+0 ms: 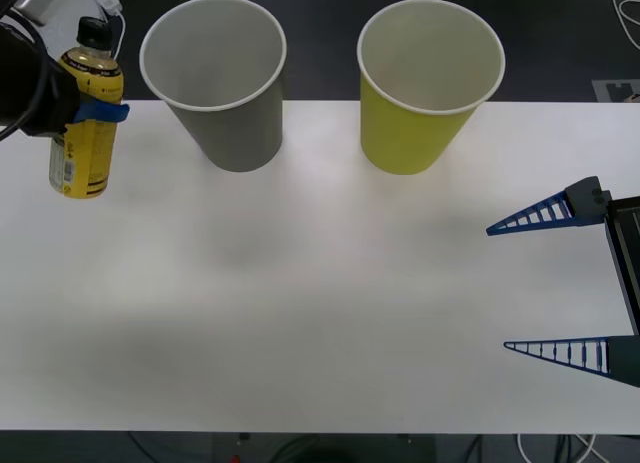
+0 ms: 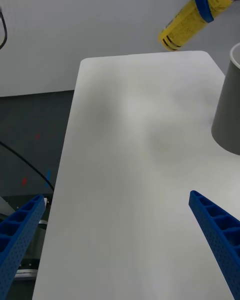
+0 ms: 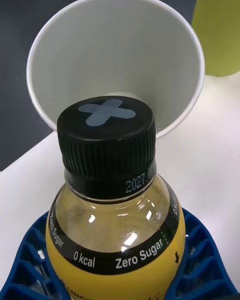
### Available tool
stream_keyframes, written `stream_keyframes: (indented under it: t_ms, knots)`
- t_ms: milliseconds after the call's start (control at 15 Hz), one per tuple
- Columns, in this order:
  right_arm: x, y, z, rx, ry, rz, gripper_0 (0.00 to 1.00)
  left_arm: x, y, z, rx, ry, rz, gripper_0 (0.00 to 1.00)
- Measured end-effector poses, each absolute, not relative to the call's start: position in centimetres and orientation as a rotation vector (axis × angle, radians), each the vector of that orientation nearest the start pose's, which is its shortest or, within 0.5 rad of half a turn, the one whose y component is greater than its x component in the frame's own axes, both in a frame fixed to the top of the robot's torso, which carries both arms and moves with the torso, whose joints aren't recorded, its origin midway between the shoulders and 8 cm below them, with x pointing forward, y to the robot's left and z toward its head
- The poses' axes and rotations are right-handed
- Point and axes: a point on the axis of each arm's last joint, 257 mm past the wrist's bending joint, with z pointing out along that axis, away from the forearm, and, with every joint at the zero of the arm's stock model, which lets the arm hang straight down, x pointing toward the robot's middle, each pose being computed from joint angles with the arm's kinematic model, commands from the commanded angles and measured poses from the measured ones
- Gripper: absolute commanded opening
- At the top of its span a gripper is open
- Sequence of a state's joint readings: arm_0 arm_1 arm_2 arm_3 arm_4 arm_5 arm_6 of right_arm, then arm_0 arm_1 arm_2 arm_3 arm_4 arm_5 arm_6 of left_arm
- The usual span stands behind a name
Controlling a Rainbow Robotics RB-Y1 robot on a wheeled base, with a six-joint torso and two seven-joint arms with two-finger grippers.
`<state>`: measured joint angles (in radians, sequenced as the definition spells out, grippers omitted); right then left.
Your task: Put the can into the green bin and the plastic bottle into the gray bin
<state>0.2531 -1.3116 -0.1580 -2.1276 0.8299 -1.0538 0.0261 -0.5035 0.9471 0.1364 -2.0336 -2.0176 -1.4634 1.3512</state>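
Left claw [image 1: 100,113] clamped on plastic bottle [image 1: 85,123], held upright off the bench [image 1: 320,313] at its left edge, beside gray bin [image 1: 218,83]. Right claw [image 1: 545,288] apart over open bench near the right edge; green bin [image 1: 425,88] at the far edge.

The small yellow plastic bottle [image 1: 82,123] looks glossy, its clear shoulder catching bright highlights above a smooth printed label, and it sits between the ribbed blue plastic fingers of the left gripper [image 1: 100,113]. Its black screw cap [image 3: 106,142] is matt plastic with fine ridges round the side. Just beyond the bottle, the large gray tapered bin [image 1: 218,81] looks like matt paper, pale and smooth inside. Farther off, the yellow-green tapered bin [image 1: 425,83] has the same matt paper finish. The white table [image 1: 320,293] is smooth with a dull sheen. The right gripper [image 1: 555,283] has matt blue lattice fingers.
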Motion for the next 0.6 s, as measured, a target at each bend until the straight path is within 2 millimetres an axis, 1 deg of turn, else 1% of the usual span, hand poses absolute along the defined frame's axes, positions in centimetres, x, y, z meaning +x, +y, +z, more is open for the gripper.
stream_keyframes:
  t_ms: [133,267,400,600]
  knots:
    - [28.5,-18.9,-9.7,-1.606,1.338,0.604,1.0,49.3,25.9,-1.1,0.891,2.071,-0.041,0.0]
    - [28.5,-18.9,-9.7,-1.606,1.338,0.604,1.0,49.3,25.8,-0.4,0.936,2.089,-0.009,0.0]
    - [28.5,-18.9,-9.7,-1.606,1.338,0.604,1.0,49.6,25.1,-0.1,0.967,2.097,0.01,0.0]
    - [28.5,-18.9,-9.7,-1.606,1.338,0.604,1.0,50.8,24.1,0.8,0.988,2.107,0.005,0.0]
